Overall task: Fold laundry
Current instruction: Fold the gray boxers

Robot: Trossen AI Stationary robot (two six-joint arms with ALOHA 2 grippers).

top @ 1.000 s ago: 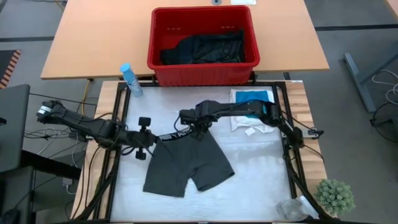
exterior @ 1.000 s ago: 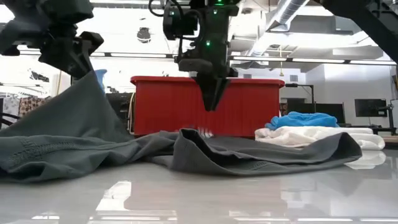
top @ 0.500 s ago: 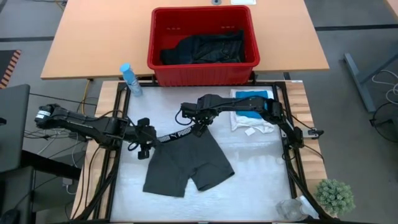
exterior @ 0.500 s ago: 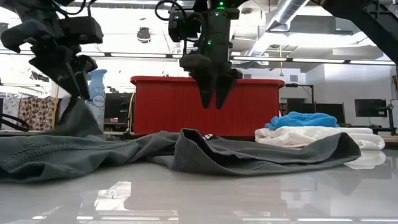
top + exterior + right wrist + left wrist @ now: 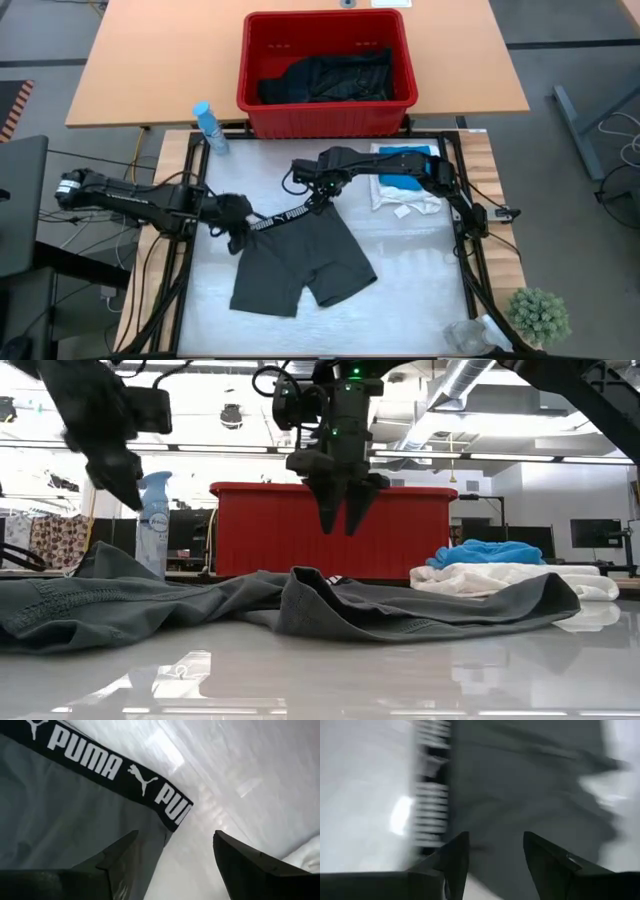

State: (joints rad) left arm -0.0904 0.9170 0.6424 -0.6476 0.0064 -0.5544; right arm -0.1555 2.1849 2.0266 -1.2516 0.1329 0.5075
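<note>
Now partway through job. Dark grey shorts [image 5: 300, 262] flat on table [image 5: 420, 290], not folded. Left gripper [image 5: 236, 212] and right gripper [image 5: 318, 190] both spread, empty, above waistband. Teal and white pieces [image 5: 405, 178] stacked aside. Black clothes [image 5: 330, 75] waiting in red basket [image 5: 250, 80].

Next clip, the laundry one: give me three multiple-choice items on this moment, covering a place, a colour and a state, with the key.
1. Where are the grey shorts?
A) in the red basket
B) flat on the table
C) on the floor
2. What colour is the shorts' waistband?
A) black with white lettering
B) red
C) teal
3. How is the right gripper?
A) shut on the shorts
B) open above the shorts
C) out of sight
Key: B, they lie spread on the white table top; A, the right wrist view shows it; B, its fingers hang apart over the cloth.
</note>
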